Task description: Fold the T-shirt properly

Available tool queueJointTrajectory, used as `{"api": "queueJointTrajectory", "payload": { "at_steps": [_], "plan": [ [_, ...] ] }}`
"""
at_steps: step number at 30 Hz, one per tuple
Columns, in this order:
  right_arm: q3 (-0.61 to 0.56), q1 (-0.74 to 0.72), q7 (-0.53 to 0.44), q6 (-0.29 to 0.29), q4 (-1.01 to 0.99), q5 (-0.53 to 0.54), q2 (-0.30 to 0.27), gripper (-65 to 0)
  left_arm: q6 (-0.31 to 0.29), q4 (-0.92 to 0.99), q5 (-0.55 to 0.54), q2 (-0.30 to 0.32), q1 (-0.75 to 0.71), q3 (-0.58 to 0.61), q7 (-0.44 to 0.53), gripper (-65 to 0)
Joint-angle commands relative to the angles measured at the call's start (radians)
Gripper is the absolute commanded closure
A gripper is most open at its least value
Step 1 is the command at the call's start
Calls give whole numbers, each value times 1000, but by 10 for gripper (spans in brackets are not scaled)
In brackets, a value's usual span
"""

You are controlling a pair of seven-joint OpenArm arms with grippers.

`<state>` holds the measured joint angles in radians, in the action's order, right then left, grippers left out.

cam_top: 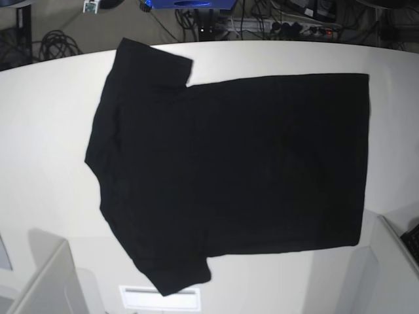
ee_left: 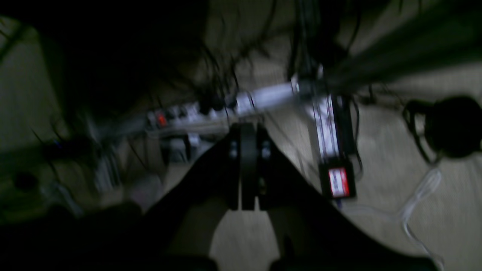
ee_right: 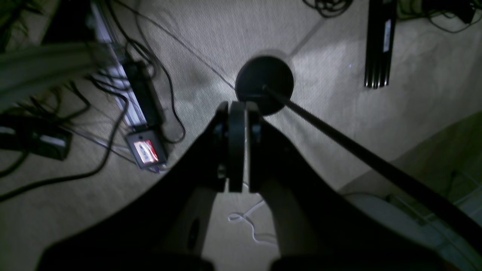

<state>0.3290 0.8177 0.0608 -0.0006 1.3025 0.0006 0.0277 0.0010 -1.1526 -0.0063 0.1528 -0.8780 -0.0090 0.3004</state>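
While T-shirt [cam_top: 229,163] lies flat on table [cam_top: 46,131], neither claw near

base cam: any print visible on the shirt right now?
No. In the base view the T-shirt lies flat on the white table with only plain black cloth showing.
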Motion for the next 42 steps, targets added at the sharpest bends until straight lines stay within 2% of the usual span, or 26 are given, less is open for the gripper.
{"api": "queueJointTrajectory", "payload": {
  "at_steps": [1,8,13,20,26,30,33,34,38,39,41,42],
  "plan": [
    [17,24,3,-8,39,2,-5,0,4,-45,-2,3,-45,-19,9,0],
    [123,21,38,-8,173,2,4,0,4,-310,-1,6,-177,-150,9,0],
    [190,21,40,-8,299,-1,28,0,4,-455,-1,6,-231,-182,9,0],
    [193,4,40,-8,475,-3,73,0,4,-672,-1,6,-286,-184,6,0],
    [149,-19,40,-6,596,2,79,0,4,-737,-7,6,-283,-179,6,0],
    [91,-34,40,-6,655,2,79,0,4,-732,-133,8,-246,-184,0,0],
    [25,-44,40,-6,684,2,79,0,4,-732,-222,26,-240,-237,0,0],
    [3,-48,40,-6,688,2,79,-77,4,-732,-245,31,-238,-251,0,0],
    [-66,-48,40,-5,688,2,70,-465,4,-725,-306,32,-224,-302,0,0],
    [-83,-47,40,-3,688,2,68,-524,4,-720,-315,32,-224,-316,0,0],
    [-106,-47,40,-3,685,8,71,-525,4,-711,-329,34,-223,-342,0,0],
    [-117,-47,40,-3,684,35,71,-503,4,-709,-340,35,-214,-357,0,-39]
  ]
}}
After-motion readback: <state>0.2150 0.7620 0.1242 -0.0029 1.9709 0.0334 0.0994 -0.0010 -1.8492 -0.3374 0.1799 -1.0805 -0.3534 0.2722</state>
